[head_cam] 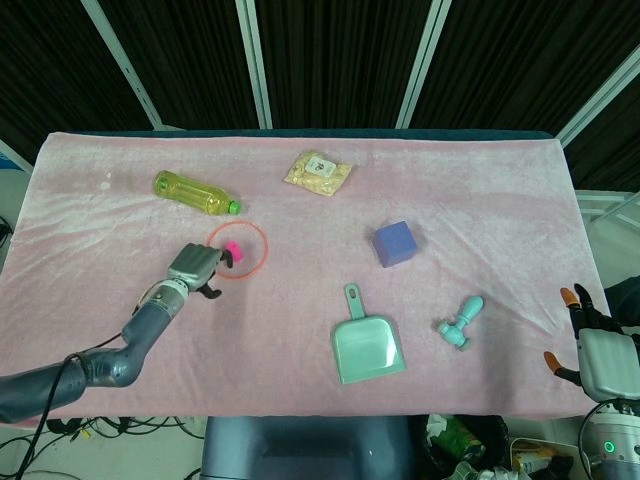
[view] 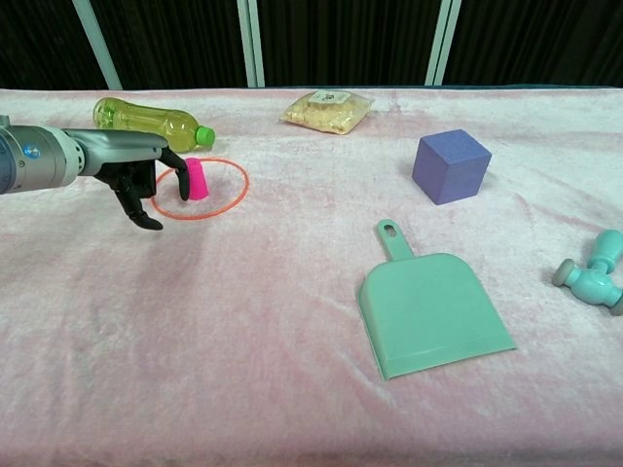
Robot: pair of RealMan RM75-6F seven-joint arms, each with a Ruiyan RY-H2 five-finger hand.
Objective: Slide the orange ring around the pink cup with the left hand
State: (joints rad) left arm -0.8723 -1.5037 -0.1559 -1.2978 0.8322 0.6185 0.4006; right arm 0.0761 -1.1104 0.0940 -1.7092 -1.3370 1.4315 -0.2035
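Observation:
The pink cup stands upright on the pink cloth at the left. The thin orange ring lies flat on the cloth around it, with the cup near the ring's centre. My left hand is low at the ring's left rim. The rim passes between its thumb and its down-curled fingers, and the fingers reach in beside the cup. My right hand hangs off the table's right front corner with fingers spread and nothing in it.
A yellow-green bottle lies just behind the cup. A snack bag sits at the back middle, a purple cube to the right, a teal dustpan front centre and a teal toy far right.

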